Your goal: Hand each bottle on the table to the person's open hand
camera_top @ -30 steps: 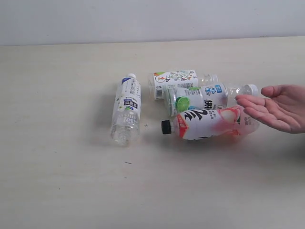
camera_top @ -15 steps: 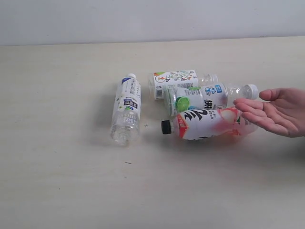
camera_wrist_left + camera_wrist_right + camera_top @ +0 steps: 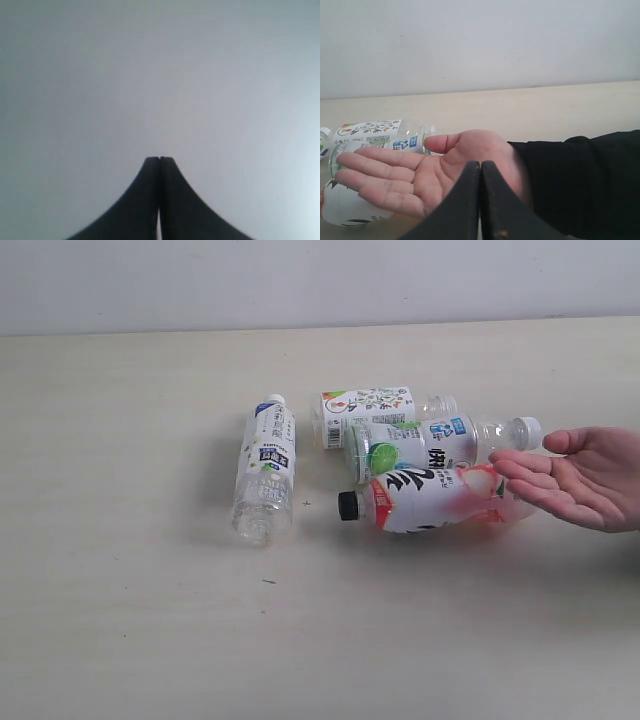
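Four bottles lie on the table (image 3: 140,620). The blue-white bottle (image 3: 266,468) lies apart on the left. The white bottle with colourful print (image 3: 375,405), the green-lime bottle (image 3: 430,443) and the red-white bottle with black cap (image 3: 425,498) lie together in the middle. An open hand (image 3: 575,476) is held palm up just right of them. Neither gripper shows in the exterior view. My left gripper (image 3: 159,159) is shut and faces a blank grey surface. My right gripper (image 3: 481,163) is shut, with the hand (image 3: 420,172) and three of the bottles beyond it.
A black sleeve (image 3: 580,185) covers the person's forearm. A pale wall (image 3: 320,280) runs behind the table's far edge.
The open hand has drifted slightly left and lower beside the bottles. The bottles have not moved.
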Robot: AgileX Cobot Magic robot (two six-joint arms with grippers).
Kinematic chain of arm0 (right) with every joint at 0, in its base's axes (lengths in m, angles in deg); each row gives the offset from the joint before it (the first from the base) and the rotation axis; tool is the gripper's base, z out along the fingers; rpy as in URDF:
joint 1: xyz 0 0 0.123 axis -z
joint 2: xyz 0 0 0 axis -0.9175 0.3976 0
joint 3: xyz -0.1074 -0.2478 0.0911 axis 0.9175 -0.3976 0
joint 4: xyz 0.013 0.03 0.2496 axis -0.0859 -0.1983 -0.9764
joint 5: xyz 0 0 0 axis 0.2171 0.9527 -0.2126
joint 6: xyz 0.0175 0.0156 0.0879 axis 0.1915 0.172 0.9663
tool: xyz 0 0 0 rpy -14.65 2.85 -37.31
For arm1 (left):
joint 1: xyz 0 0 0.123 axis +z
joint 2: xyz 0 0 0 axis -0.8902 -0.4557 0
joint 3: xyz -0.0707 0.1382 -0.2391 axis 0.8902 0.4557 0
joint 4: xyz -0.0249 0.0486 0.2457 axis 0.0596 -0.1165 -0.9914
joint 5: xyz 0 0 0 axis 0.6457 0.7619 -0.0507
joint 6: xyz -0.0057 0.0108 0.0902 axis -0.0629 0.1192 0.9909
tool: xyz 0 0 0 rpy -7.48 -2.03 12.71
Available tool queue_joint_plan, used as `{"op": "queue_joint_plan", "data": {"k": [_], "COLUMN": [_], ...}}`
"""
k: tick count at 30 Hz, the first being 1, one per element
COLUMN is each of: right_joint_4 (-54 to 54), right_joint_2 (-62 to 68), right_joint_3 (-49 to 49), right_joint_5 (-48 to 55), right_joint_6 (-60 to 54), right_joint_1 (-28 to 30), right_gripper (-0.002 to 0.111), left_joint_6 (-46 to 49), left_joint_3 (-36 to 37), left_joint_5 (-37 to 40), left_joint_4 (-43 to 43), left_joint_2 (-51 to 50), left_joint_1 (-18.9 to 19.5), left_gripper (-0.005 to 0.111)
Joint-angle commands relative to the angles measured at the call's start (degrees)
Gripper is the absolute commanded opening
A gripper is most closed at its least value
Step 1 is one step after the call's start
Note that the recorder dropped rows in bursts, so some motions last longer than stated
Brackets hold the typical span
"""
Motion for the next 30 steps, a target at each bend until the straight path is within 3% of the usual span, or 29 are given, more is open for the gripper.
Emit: {"op": "queue_joint_plan", "data": {"k": [1,3,6,11,14,16,21,26,30], "right_joint_4": [0.4,0.4,0.4,0.4,0.4,0.4,0.4,0.4,0.4], "right_joint_2": [-0.3,-0.3,-0.3,-0.3,-0.3,-0.3,-0.3,-0.3,-0.3], "right_joint_3": [-0.3,-0.3,-0.3,-0.3,-0.3,-0.3,-0.3,-0.3,-0.3], "right_joint_5": [-0.7,-0.7,-0.7,-0.7,-0.7,-0.7,-0.7,-0.7,-0.7], "right_joint_6": [0.0,0.0,0.0,0.0,0.0,0.0,0.0,0.0,0.0], "right_joint_1": [0.3,0.3,0.3,0.3,0.3,0.3,0.3,0.3,0.2], "right_gripper": [0.000,0.000,0.000,0.000,0.000,0.000,0.000,0.000,0.000], "left_joint_6": [2.7,7.7,13.8,15.1,24.2,28.5,29.9,26.2,21.5], "left_joint_3": [-16.8,-28.6,-45.0,-60.0,-66.8,-69.7,-73.1,-79.0,-86.5], "left_joint_5": [2.9,14.4,39.9,66.0,78.1,82.9,82.0,83.6,91.7], "left_joint_4": [0.3,0.1,-0.2,2.3,6.5,9.5,11.4,5.5,-0.1], "left_joint_2": [-9.5,-21.8,-42.4,-63.7,-73.6,-78.5,-85.5,-92.6,-100.1], "left_joint_1": [-0.3,-0.3,-0.3,-0.3,-1.5,-3.7,-13.0,-22.2,-26.8], "left_gripper": [0.000,0.000,0.000,0.000,0.000,0.000,0.000,0.000,0.000]}}
